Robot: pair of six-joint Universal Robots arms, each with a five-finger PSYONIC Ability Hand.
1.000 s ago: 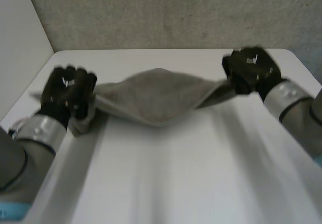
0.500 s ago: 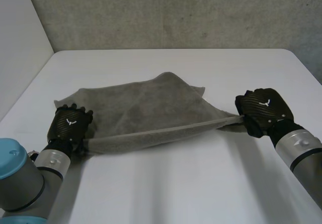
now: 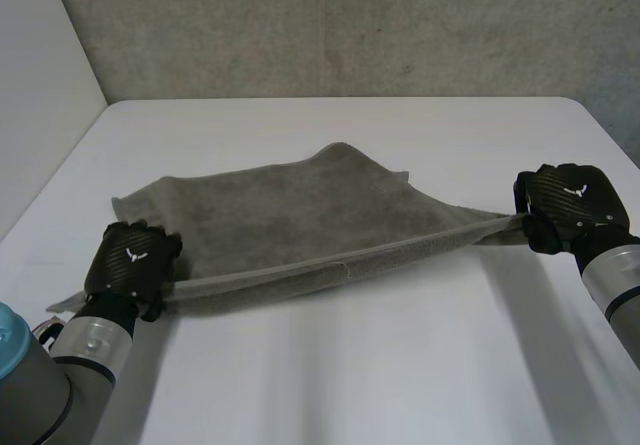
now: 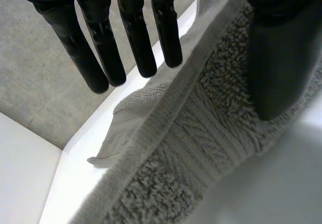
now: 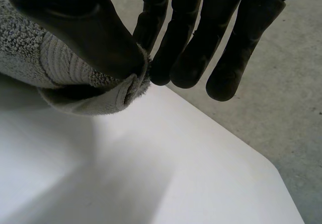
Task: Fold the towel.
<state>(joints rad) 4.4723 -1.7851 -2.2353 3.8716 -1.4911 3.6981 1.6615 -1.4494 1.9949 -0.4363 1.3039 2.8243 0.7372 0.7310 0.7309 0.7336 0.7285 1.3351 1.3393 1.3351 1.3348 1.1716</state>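
Left robot hand (image 3: 130, 261), right robot hand (image 3: 568, 198), knuckles up, pinching opposite towel (image 3: 300, 215) ends

Grips the grey towel (image 3: 290, 215) by its near edge: left hand (image 3: 130, 260) near the left edge of the white table (image 3: 350, 365), right hand (image 3: 570, 205) near the right. Holds that edge stretched straight between them.

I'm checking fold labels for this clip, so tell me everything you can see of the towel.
The towel is grey-brown terry cloth with a flat woven band near its hemmed end. It appears doubled over, its near edge stretched in a line between the hands and the rest spread on the white table. The left hand holds the near left end, thumb pressed by the band; the right hand pinches the near right corner between thumb and fingers.
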